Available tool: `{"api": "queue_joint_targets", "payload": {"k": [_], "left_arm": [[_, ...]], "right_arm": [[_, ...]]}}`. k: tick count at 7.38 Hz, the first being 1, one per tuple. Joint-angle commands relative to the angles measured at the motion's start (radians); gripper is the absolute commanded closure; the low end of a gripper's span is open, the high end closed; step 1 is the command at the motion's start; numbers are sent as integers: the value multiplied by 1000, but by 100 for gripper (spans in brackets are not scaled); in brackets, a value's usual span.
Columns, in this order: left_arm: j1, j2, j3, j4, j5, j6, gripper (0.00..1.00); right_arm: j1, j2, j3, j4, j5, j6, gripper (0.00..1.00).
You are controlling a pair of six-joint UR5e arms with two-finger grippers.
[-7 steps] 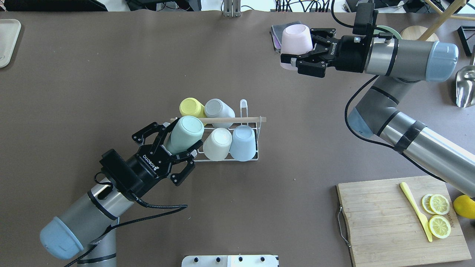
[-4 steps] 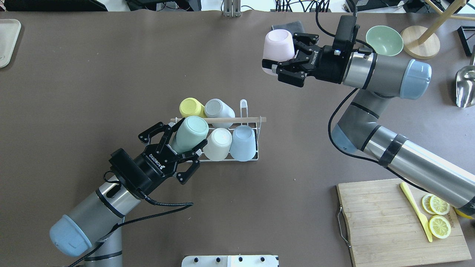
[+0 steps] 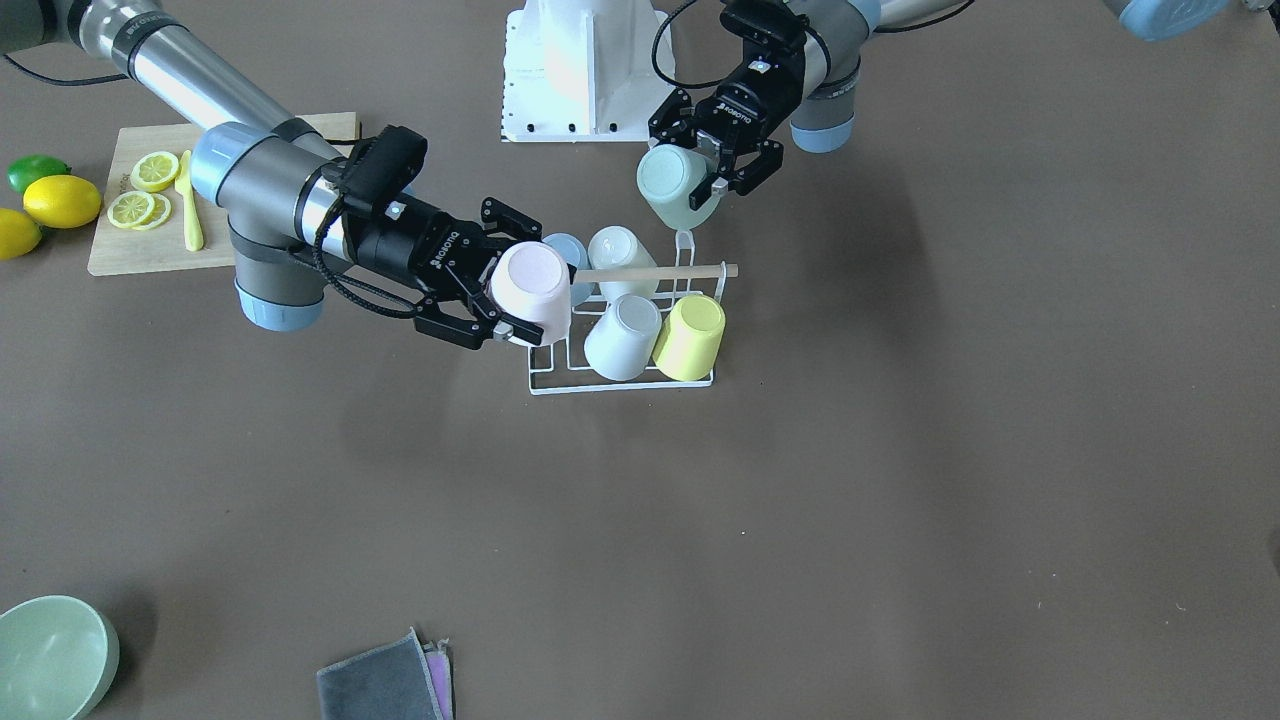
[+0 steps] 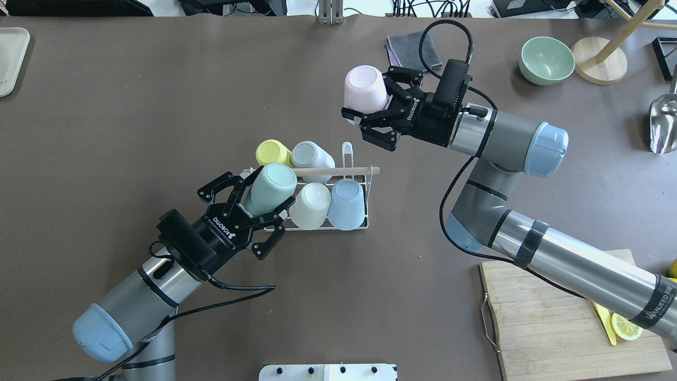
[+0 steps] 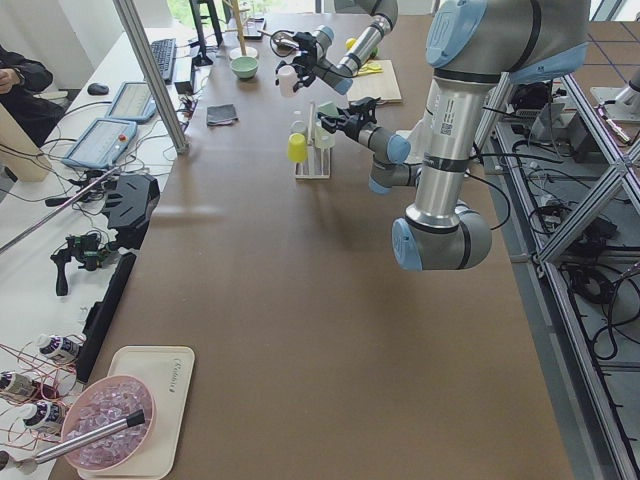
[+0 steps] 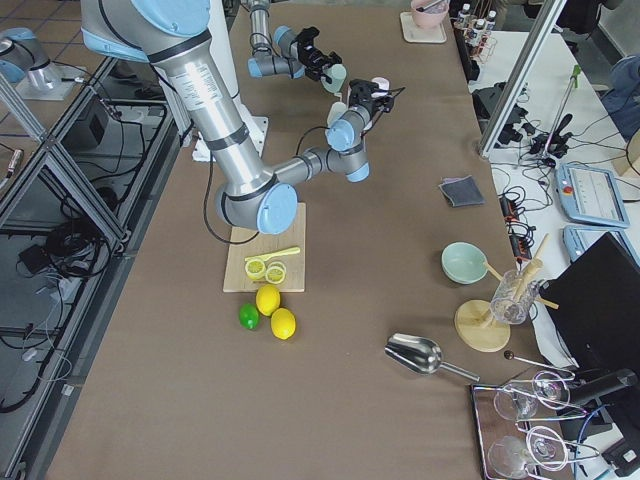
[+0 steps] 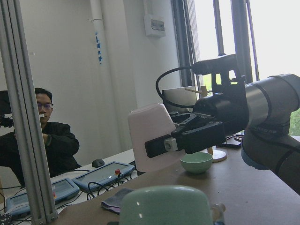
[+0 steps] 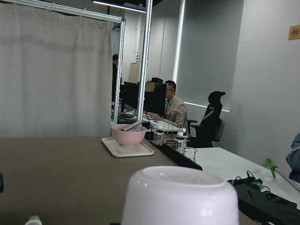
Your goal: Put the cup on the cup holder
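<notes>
Now both tools hold cups by the cup holder (image 4: 351, 170).
Left tool (image 4: 264, 197) clamps a mint cup (image 4: 275, 182), tilted, at the holder's end beside four racked cups (image 4: 312, 203); right tool (image 4: 370, 100) grips a pink cup (image 4: 365, 87) base-up, raised above the surface (image 4: 158, 106), apart from the holder.

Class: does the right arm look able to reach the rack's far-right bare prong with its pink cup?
Probably yes: the bare prong stands at the cup holder's end nearest the right end effector, nothing between.
</notes>
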Motion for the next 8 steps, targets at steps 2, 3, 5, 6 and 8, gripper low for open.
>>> {"api": "queue_joint_targets", "payload": {"k": [2, 3, 5, 6, 8], "left_arm": [[-17, -17, 32, -1, 1, -1, 100], [-17, -17, 43, -1, 1, -2, 100], [-23, -17, 64, -8, -1, -23, 100], [-21, -17, 75, -8, -1, -33, 100], [-21, -17, 81, -10, -1, -36, 100]], "right_arm": [[-39, 44, -95, 4, -27, -94, 100], [-45, 46, -99, 3, -29, -96, 100], [-51, 44, -104, 3, -29, -108, 100], [-51, 41, -104, 3, -29, -108, 100], [-42, 40, -109, 9, -8, -105, 100]]}}
